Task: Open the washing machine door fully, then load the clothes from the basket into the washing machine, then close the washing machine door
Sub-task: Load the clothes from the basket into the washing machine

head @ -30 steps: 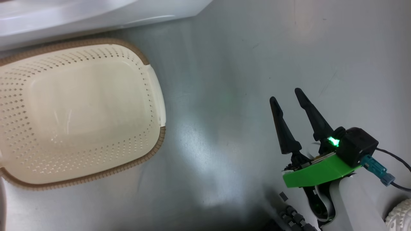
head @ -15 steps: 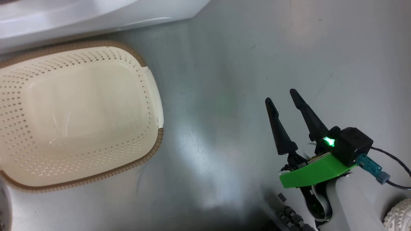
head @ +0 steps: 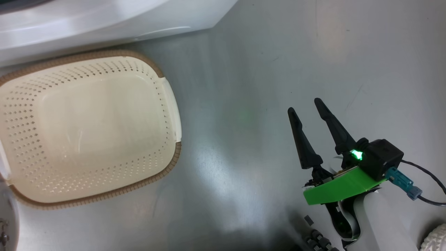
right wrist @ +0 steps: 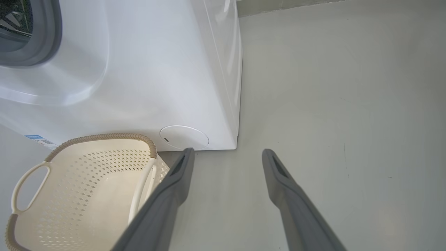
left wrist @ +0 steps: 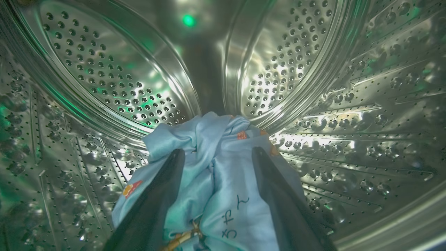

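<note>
Blue printed clothes (left wrist: 209, 136) lie bunched between and just ahead of the fingers of the left tool (left wrist: 218, 152), which stand wide apart inside the washing machine's (right wrist: 139, 87) steel drum (left wrist: 104, 69). The right tool (head: 304, 105) hangs over the grey floor (head: 244, 104), jaws wide, gripping nothing; the cream basket (head: 174, 157) sits well to its left.

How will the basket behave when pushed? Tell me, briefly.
The basket is empty, perforated plastic, so probably light. On the smooth, shiny floor it would likely slide rather than tip, being wide and low. Its thin-looking walls may flex a little.
</note>
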You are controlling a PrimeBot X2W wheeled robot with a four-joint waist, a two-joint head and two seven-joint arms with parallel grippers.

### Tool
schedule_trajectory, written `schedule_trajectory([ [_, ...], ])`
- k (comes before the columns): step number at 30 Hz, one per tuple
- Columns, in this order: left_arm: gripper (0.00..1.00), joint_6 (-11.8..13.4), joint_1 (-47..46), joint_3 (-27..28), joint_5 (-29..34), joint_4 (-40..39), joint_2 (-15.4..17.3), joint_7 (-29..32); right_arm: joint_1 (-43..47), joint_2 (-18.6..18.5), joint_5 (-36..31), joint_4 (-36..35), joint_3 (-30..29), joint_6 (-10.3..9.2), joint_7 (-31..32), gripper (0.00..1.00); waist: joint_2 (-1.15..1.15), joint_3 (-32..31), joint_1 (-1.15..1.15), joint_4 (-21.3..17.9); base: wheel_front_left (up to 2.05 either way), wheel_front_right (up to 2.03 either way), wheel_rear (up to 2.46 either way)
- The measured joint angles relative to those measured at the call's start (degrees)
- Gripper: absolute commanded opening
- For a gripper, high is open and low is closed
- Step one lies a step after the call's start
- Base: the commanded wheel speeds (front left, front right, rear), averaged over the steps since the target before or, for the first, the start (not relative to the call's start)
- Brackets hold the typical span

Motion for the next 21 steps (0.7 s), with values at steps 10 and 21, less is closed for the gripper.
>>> schedule_trajectory([
  [10,1.00,-0.31,1.14,0.03,-0.46,-0.36,-1.55,0.00,0.01,0.00,-0.01,0.74,-0.30,0.00,0.00,1.00,0.00,-2.66,0.00,0.88,0.00,0.00,0.00],
  [21,1.00,-0.23,6.63,1.11,-0.92,-1.98,-4.36,0.00,0.03,-0.05,-0.58,1.82,-1.27,0.00,0.00,1.00,0.00,-6.56,0.00,2.88,0.00,0.00,0.00],
])
